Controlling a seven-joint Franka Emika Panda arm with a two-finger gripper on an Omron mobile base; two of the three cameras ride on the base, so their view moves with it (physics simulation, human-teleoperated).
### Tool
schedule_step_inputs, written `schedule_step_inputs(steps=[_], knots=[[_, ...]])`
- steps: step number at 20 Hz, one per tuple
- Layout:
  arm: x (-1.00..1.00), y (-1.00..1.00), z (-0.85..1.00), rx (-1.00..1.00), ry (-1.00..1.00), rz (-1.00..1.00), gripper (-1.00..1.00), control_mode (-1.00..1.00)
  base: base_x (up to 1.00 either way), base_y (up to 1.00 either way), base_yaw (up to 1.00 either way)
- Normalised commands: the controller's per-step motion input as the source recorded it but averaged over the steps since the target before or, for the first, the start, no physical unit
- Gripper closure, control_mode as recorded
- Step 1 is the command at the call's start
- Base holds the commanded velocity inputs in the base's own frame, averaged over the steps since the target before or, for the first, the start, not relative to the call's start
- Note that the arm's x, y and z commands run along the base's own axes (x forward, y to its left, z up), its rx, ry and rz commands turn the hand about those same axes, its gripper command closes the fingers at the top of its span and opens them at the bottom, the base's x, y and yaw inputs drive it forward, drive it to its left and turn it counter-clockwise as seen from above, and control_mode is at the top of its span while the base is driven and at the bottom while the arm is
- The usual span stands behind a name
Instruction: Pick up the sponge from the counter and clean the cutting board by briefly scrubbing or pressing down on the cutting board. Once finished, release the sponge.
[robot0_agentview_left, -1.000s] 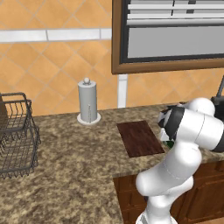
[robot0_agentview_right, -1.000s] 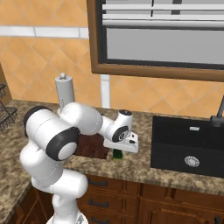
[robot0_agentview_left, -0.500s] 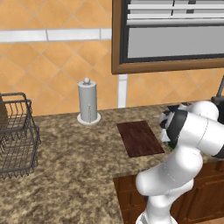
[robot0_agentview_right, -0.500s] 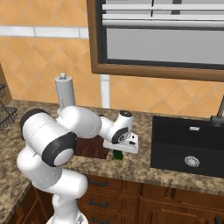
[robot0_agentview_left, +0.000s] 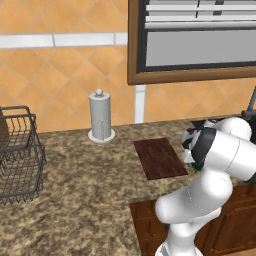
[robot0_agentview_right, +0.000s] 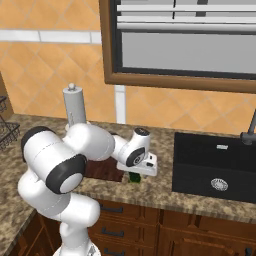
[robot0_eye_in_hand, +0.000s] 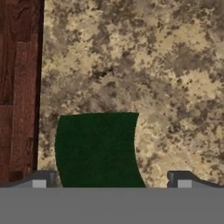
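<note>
Sponge (robot0_eye_in_hand: 97, 148) lying on the surface (robot0_eye_in_hand: 175, 78), just beside the cutting board (robot0_eye_in_hand: 17, 87) | pincer (robot0_eye_in_hand: 109, 180) hovering over it, jaws spread wide, gripping nothing | risk: sponge sitting off-centre, probably nearer one fingertip, so closing may be nudging it aside.

We see paper towel holder (robot0_agentview_left: 101, 118) by tiled wall, wire basket (robot0_agentview_left: 20, 152) far left, black sink (robot0_agentview_right: 216, 167) w/ faucet (robot0_agentview_right: 249, 131), window (robot0_agentview_right: 185, 42) above.

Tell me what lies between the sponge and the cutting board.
In the hand view, just a narrow bare strip of granite counter separates the sponge from the cutting board.
</note>
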Motion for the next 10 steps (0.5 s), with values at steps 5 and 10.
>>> schedule_step_inputs(steps=[5, 10], knots=[[0.0, -0.01, -0.12, -0.09, 0.0, 0.01, -1.0, -1.0, 0.0, 0.0, 0.0], [0.0, 0.0, -0.27, -0.11, 0.0, 0.04, -1.0, -1.0, 0.0, 0.0, 0.0]])
